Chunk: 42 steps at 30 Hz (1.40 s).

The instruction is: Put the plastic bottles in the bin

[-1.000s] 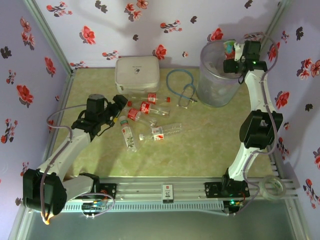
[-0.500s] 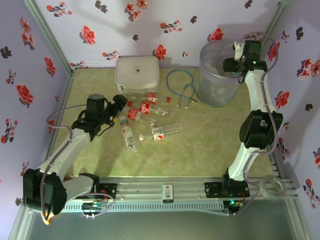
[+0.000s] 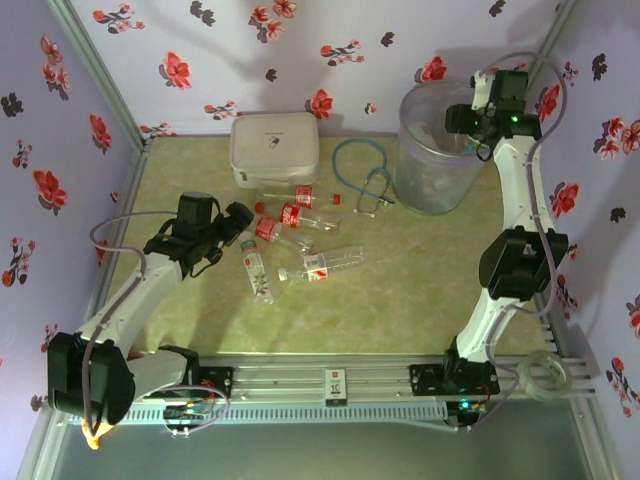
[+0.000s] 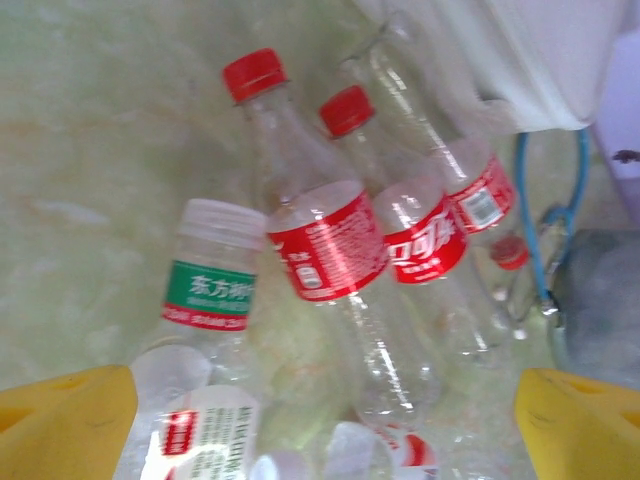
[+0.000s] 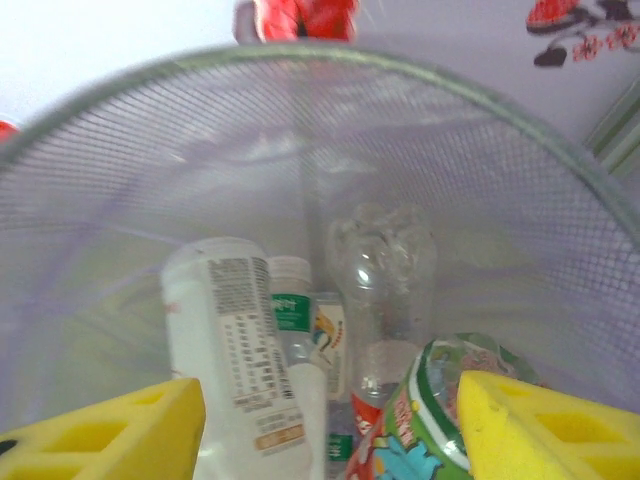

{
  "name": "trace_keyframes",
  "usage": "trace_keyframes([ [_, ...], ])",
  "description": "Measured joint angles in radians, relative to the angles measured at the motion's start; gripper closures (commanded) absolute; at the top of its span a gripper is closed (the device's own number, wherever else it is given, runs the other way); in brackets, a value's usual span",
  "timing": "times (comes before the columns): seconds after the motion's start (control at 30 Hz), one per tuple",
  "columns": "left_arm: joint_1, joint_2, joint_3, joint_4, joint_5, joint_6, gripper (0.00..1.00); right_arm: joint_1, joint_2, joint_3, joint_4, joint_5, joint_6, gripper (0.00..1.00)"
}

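Several clear plastic bottles lie on the table: three red-labelled ones, a green-labelled one and one more. My left gripper hangs open just left of them. In the left wrist view its yellow fingers flank the red-capped bottles and the green-labelled bottle, gripping none. My right gripper is open over the bin. Between its pads I see the bin's wall, a white-labelled bottle and a colourful green-labelled bottle lying inside.
A white rectangular case sits behind the bottles. A blue cable loop lies between the case and the bin. Flowered walls close in the table on three sides. Open table lies in front of the bottles.
The colourful bottle dropped into the bin, and the right gripper then rose slightly. The left gripper drifted a little towards the near left.
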Motion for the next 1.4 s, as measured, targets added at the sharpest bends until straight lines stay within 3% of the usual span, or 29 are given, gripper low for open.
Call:
trace_keyframes([
  [0.1, -0.001, 0.028, 0.0, -0.024, -0.018, 0.024, 0.05, 0.04, -0.074, 0.006, -0.018, 0.0, 0.026, 0.27],
  [0.2, -0.016, 0.079, 0.009, -0.055, -0.034, 0.054, 0.02, 0.095, -0.183, -0.047, -0.008, 0.0, 0.054, 0.17],
  [0.33, -0.061, 0.175, 0.094, -0.146, -0.07, 0.116, 0.01, 0.156, -0.358, -0.242, 0.027, -0.016, 0.107, 0.15],
  [0.53, -0.091, 0.232, 0.161, -0.213, -0.095, 0.169, 0.07, 0.191, -0.521, -0.554, 0.064, -0.047, 0.187, 0.15],
  [0.8, -0.14, 0.346, 0.166, -0.227, -0.102, 0.186, 0.07, 0.236, -0.644, -0.791, 0.077, -0.127, 0.252, 0.15],
  [0.97, -0.178, 0.394, 0.167, -0.226, -0.104, 0.186, 0.13, 0.244, -0.705, -0.908, 0.086, -0.156, 0.302, 0.15],
  [1.27, -0.187, 0.438, 0.166, -0.2, -0.105, 0.173, 0.3, 0.256, -0.727, -0.953, 0.089, -0.18, 0.328, 0.15],
  [1.4, -0.187, 0.445, 0.166, -0.196, -0.105, 0.171, 0.31, 0.259, -0.734, -0.954, 0.09, -0.186, 0.328, 0.15],
])
